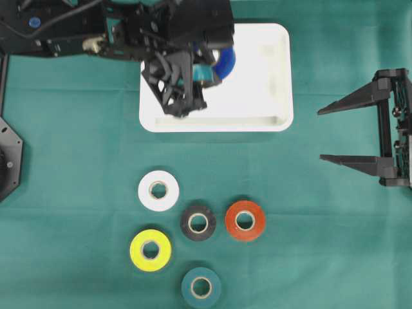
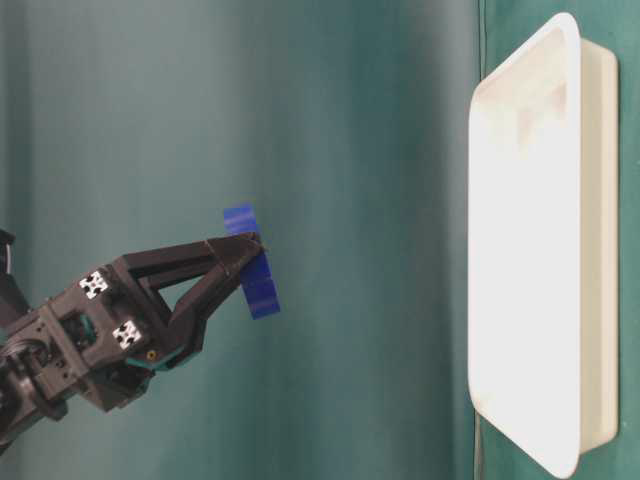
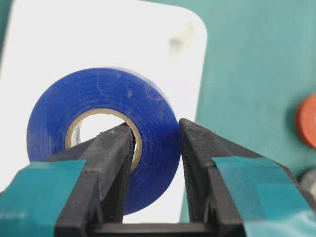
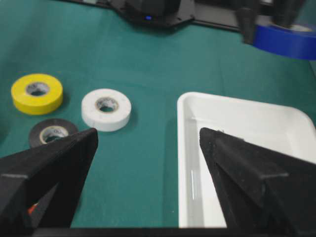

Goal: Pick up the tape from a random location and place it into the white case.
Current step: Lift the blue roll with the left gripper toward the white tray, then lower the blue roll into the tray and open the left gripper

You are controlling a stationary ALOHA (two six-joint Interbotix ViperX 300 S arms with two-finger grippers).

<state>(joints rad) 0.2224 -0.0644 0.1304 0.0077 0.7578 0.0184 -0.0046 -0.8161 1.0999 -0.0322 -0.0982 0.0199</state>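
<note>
Blue tape [image 3: 101, 143], light, stiff and slick, is pinched through its core wall by the left end effector [image 3: 155, 143] above the white case [image 1: 267, 119]; right end effector [image 1: 338, 132] gapes empty.

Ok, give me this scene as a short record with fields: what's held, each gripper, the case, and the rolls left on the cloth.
held: blue tape roll, one finger through its core, above the white case
left gripper: shut on the roll
right gripper: open, holding nothing
case contents: nothing visible inside
on cloth: white roll, black roll, red roll, yellow roll, green roll
</note>
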